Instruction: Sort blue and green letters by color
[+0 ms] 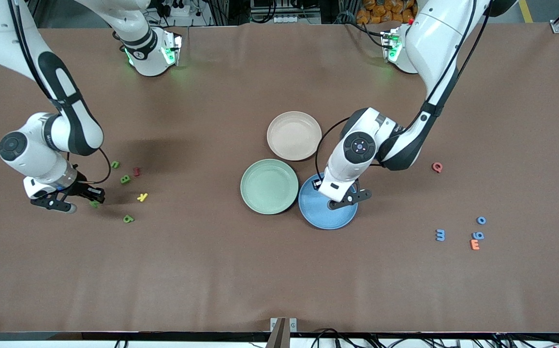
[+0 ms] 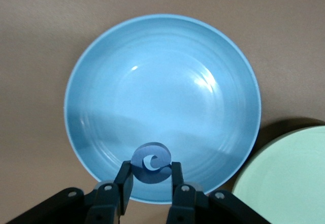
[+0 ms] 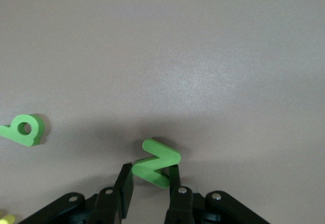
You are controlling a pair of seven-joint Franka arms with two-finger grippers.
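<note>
Hovering over the blue plate (image 2: 101, 71), the left gripper (image 2: 151, 176) pinches a blue letter (image 2: 151, 163) between its fingers. The right gripper (image 3: 150, 183), low over the table toward the right arm's end, clamps a green letter (image 3: 155, 163).

Left gripper (image 2: 151, 179) pinching a round blue letter (image 2: 151, 162) between its fingers, over the blue plate (image 2: 101, 71), green plate (image 2: 289, 178) beside it, brown table (image 2: 30, 31)

Blue letter (image 2: 151, 163); green letter (image 3: 156, 163); blue plate (image 2: 101, 82).
</note>
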